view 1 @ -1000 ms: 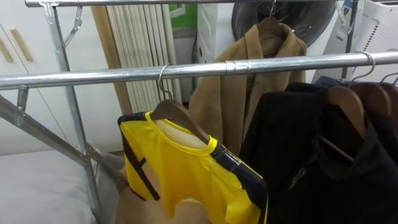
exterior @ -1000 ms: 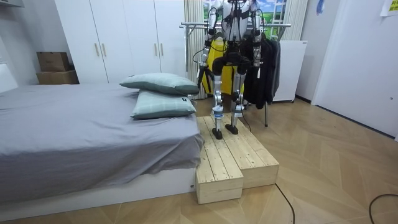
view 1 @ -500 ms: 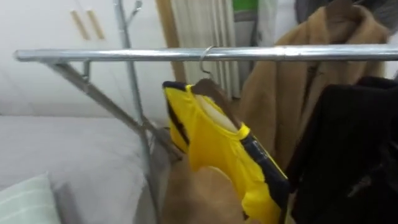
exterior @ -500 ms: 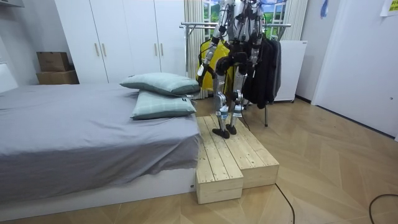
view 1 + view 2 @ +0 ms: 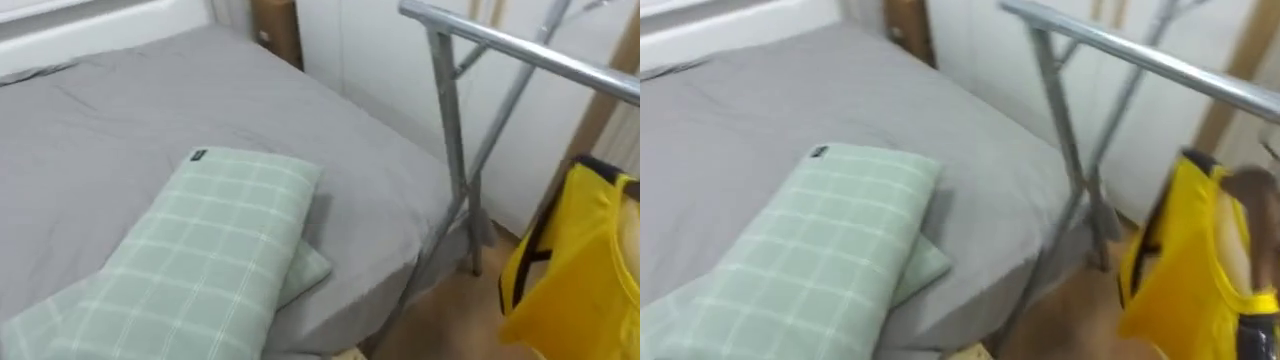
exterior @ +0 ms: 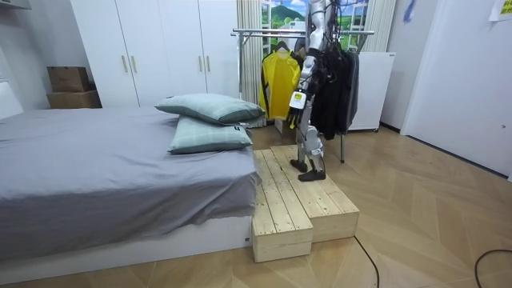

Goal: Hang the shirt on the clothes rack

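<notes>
Left hand (image 6: 295,114) hangs low at the robot's side nearest the room camera. It is too small there to tell whether the fingers are spread or curled. The robot stands at the far end of the platform, close to the rack, with its body turned toward the room view's left, where the bed is.

The grey bed (image 6: 96,168) takes up the room view's left half, with a white wardrobe (image 6: 152,48) behind it. A wooden platform (image 6: 296,204) in two steps lies against the bed's side. Beyond it stands the metal rack (image 6: 256,33). Dark clothes (image 6: 340,92) hang at the rack's end on the room view's right. The yellow shirt (image 6: 278,80) hangs from the bar beside them, toward the bed and apart from the hand. Two green checked pillows (image 5: 200,260) lie stacked on the bed, near the rack's leg.
</notes>
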### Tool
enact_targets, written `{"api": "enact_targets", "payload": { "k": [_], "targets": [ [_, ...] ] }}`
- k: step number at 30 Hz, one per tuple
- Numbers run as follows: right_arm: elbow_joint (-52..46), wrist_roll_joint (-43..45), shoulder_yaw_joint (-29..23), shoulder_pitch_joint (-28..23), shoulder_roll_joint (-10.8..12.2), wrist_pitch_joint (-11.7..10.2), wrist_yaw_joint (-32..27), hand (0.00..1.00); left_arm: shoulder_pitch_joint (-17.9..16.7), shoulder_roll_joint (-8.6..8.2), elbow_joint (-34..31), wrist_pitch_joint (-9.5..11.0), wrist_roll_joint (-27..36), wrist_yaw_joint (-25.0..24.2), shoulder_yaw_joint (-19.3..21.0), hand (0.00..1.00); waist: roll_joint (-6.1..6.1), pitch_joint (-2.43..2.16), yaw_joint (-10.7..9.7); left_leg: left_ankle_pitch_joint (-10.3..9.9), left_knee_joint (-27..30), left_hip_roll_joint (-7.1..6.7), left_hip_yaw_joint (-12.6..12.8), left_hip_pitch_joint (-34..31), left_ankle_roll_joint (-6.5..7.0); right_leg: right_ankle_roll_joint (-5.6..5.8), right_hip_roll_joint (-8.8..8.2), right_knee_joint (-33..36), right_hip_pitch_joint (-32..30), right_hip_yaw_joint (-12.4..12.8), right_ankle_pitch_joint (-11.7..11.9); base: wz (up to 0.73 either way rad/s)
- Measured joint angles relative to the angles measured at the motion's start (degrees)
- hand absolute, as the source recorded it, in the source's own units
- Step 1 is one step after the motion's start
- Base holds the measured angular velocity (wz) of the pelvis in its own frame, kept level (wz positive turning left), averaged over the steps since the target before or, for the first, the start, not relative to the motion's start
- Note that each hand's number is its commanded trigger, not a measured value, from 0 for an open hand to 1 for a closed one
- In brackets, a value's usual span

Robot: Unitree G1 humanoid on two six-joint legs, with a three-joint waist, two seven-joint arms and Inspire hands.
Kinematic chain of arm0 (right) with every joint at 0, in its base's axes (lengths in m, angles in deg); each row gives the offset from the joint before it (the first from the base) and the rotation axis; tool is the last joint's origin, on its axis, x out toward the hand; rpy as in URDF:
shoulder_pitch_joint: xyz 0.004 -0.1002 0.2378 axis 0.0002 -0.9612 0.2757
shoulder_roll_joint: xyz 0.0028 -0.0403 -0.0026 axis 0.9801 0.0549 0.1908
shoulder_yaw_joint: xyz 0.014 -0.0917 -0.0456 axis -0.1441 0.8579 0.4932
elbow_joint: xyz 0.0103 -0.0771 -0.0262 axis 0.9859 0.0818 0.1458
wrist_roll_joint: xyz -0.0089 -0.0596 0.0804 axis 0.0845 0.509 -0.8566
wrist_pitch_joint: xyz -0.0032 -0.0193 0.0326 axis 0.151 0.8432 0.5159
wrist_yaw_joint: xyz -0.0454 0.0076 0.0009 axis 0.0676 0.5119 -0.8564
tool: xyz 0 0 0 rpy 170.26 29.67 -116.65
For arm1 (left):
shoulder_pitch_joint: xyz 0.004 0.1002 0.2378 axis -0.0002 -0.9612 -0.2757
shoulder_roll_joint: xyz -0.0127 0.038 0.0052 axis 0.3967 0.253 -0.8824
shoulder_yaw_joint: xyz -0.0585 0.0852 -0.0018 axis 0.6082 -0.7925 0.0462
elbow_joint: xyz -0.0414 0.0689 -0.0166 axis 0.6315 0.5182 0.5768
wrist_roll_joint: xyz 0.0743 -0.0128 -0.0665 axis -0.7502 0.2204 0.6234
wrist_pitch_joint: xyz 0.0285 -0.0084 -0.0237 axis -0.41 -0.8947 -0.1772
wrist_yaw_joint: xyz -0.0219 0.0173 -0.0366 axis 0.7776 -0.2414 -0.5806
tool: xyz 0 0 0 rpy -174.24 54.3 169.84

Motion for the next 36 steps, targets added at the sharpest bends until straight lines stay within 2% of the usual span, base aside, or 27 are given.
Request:
{"api": "enact_targets", "payload": {
  "k": [1, 3, 4, 5, 7, 9, 10, 11, 14, 18, 20, 21, 22, 24, 25, 26, 31, 34, 36],
  "targets": [
    [0.09, -0.26, -0.06, -0.94, -0.26, 0.41, -0.03, 0.00, -0.05, -0.06, 0.39, -0.01, 0.06, 0.18, -0.02, 0.00, -0.42, 0.06, -0.06, 0.75, -0.52, -0.09, -0.31, 0.66, -0.32, -0.27, -0.21, -0.48, 0.94, 0.96, 0.32, 0.93],
    [0.18, -1.45, -0.14, -2.29, -0.77, 0.85, -0.10, 0.00, -0.24, -0.76, 0.50, 0.00, 0.27, -0.01, 0.25, 0.00, 0.51, 0.14, -0.01, 2.37, -0.46, -0.12, -2.71, 0.71, -0.09, 0.26, -0.17, -0.94, 2.31, 2.82, 0.85, 0.91],
    [0.22, -2.59, -0.23, -3.19, -0.82, 0.84, -0.21, 0.00, -0.21, -1.06, 0.51, 0.00, 0.46, -0.07, 0.16, 0.00, 0.80, 0.09, -0.58, 3.33, -0.39, -0.26, -4.43, 0.66, 0.11, 0.84, -0.16, -0.75, 2.92, 6.26, 1.03, 1.18],
    [0.14, -3.63, -0.25, -3.55, -0.66, 0.94, -0.49, 0.00, -0.22, -0.97, 0.51, 0.00, 0.55, -0.04, 0.17, 0.00, 0.75, 0.12, -1.41, 3.65, -0.27, -0.35, -5.61, 0.50, 0.56, 2.58, -0.13, -0.75, 3.54, 9.67, 0.89, 1.29],
    [0.08, -3.87, -0.72, -3.68, -0.45, 1.43, -1.02, 0.00, -0.06, -0.73, 0.53, 0.02, 0.63, 0.01, 0.18, 0.00, 0.47, 0.12, -2.28, 4.28, -0.20, -0.97, -7.58, -0.02, 1.26, 3.84, -0.50, -0.99, 4.39, 12.15, 0.97, 1.17],
    [0.05, -3.83, -0.69, -3.64, -0.24, 1.43, -1.50, 0.00, 0.03, -0.80, 0.53, 0.11, 0.63, 0.00, 0.26, 0.00, 0.19, 0.10, -1.70, 4.27, -0.24, -2.19, -10.14, -0.55, 2.09, 4.37, -0.71, -1.46, 5.01, 14.42, 1.15, 0.84],
    [0.05, -3.94, -0.72, -3.86, -0.18, 1.43, -1.68, 0.00, -0.02, -0.86, 0.63, 0.20, 0.68, -0.02, 0.25, 0.00, 0.18, 0.13, -1.38, 4.33, -0.19, -2.77, -11.50, -0.53, 2.30, 4.94, -0.59, -1.92, 5.93, 16.53, 1.51, 0.66],
    [0.01, -4.24, -0.67, -4.07, 0.00, 1.43, -1.91, 0.00, -0.01, -0.80, 1.14, 0.32, 0.92, 0.00, 0.26, 0.00, -0.05, 0.24, -1.24, 4.27, 0.03, -3.43, -12.71, -0.39, 2.90, 5.03, -0.73, -2.10, 6.60, 19.17, 1.55, 0.63],
    [-0.30, -2.99, -1.13, -3.60, 0.39, 1.47, -1.79, 0.00, -0.88, -0.62, 2.47, 0.32, 0.77, -0.09, 0.66, 0.00, -0.04, 0.47, -0.16, 3.42, 0.56, -4.50, -14.89, -0.19, 4.23, 6.05, -0.54, -2.92, 7.93, 23.25, 2.24, 0.41],
    [-0.96, -1.23, -2.32, -3.55, 0.57, 1.39, -0.90, 0.00, -1.61, 0.11, 3.88, -0.29, 0.94, -0.78, 1.75, 0.00, -0.43, 0.69, 0.20, 2.60, 0.83, -5.47, -17.25, -0.23, 5.60, 6.82, -0.42, -2.98, 8.60, 25.75, 3.12, 0.34],
    [-1.08, -1.27, -2.25, -3.51, 1.10, 1.34, -0.05, 0.00, -2.08, 0.26, 3.95, -0.46, 0.91, -0.98, 1.29, 0.00, -0.52, 0.72, 0.17, 2.27, 1.33, -6.21, -19.21, -0.30, 6.24, 7.20, -0.20, -4.22, 9.01, 28.19, 3.56, 0.37],
    [-1.01, -1.29, -2.25, -3.51, 1.25, 1.32, 0.07, 0.00, -2.18, 0.26, 3.95, -0.52, 0.89, -1.00, 1.28, 0.00, -0.60, 0.76, 0.16, 2.18, 1.59, -6.31, -19.64, -0.33, 6.39, 7.22, -0.03, -4.74, 9.17, 28.95, 3.64, 0.34],
    [-0.84, -1.49, -2.14, -3.52, 1.50, 1.32, 0.12, 0.00, -2.35, 0.27, 3.91, -0.80, 0.88, -0.98, 1.29, 0.00, -0.80, 1.03, 0.47, 2.12, 1.82, -6.30, -20.12, -0.40, 6.50, 7.00, 0.46, -6.24, 9.80, 30.16, 4.06, 0.18],
    [-0.53, -1.70, -1.37, -3.51, 1.77, 1.31, 0.33, 0.00, -2.43, 0.17, 3.83, -1.42, 0.89, -0.97, 1.27, 0.00, -0.91, 1.09, 1.13, 2.11, 2.19, -6.29, -21.17, -0.93, 6.52, 6.86, 1.44, -8.79, 10.10, 33.11, 4.80, 0.10],
    [-0.48, -1.70, -0.64, -3.40, 1.79, 1.10, 0.65, 0.00, -2.35, 0.07, 3.71, -1.54, 0.80, -0.92, 1.28, 0.00, -0.94, 1.20, 1.42, 2.11, 2.49, -6.33, -21.66, -1.33, 6.52, 7.00, 1.83, -10.42, 10.63, 34.30, 5.29, 0.08],
    [-0.18, -1.70, -0.04, -3.48, 1.80, 0.72, 0.72, 0.00, -2.38, -0.13, 3.66, -1.55, 0.78, -0.59, 1.38, 0.00, -0.99, 1.32, 1.69, 2.11, 2.66, -6.46, -21.91, -1.31, 6.51, 7.59, 1.98, -11.92, 11.64, 35.19, 5.81, 0.09],
    [0.50, -1.21, 1.57, -3.44, 1.87, -0.99, 1.41, 0.00, -0.46, -0.95, 2.69, -1.40, 0.93, 1.30, 1.35, 0.00, -0.92, 1.51, 1.45, 2.14, 2.14, -6.86, -22.61, -1.47, 6.43, 8.24, 2.06, -14.95, 13.33, 35.33, 5.80, 0.06],
    [0.89, -1.07, 2.18, -3.46, 1.90, -1.81, 1.96, 0.00, 1.61, -1.49, 2.56, -0.29, 1.07, 2.54, 1.40, 0.00, -0.91, 1.53, 1.47, 2.40, 1.45, -7.05, -22.73, -1.37, 5.97, 8.37, 2.23, -14.97, 13.51, 35.45, 5.72, 0.00],
    [1.36, -1.15, 2.21, -3.51, 1.96, -2.47, 2.49, 0.00, 2.31, -1.77, 2.55, 0.25, 1.05, 3.03, 1.31, 0.00, -0.98, 1.51, 1.49, 2.49, 1.18, -7.05, -22.73, -1.27, 5.82, 8.40, 2.40, -14.99, 13.53, 36.50, 5.69, -0.05]
  ]
}}
